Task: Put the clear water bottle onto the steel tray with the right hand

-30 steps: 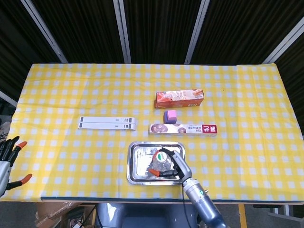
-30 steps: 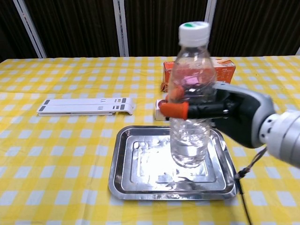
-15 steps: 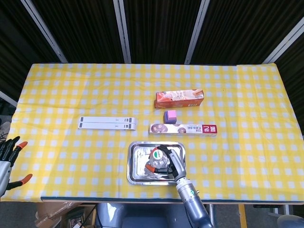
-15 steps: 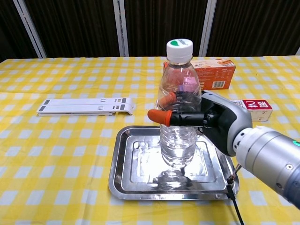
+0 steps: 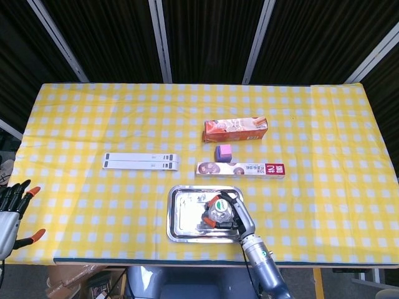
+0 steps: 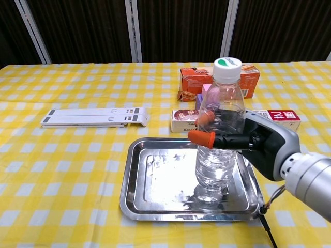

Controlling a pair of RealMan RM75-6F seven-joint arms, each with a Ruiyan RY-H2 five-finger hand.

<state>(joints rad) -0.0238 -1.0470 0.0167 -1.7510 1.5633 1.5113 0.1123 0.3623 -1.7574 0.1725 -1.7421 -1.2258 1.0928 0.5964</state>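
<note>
Across the yellow-checked tabletop point(image 5: 93, 124), my right arm has carried the load from mid-tray half a second ago to the right part of the steel tray point(image 6: 135, 170), and lower: the clear water bottle point(image 6: 219, 137) now appears to hang upright above the tray floor, so I judge the placing nearly complete, release pending. My right hand point(image 6: 258, 144) still wraps the bottle's middle, orange-tipped fingers point(image 6: 202, 137) clamped on its near and far sides. The chest view shows that grip and the base above the steel; the head view hides the base beneath the cap. Only the head view catches my left hand point(image 5: 11, 212), far left of the tray, fingers apart, holding nothing.
</note>
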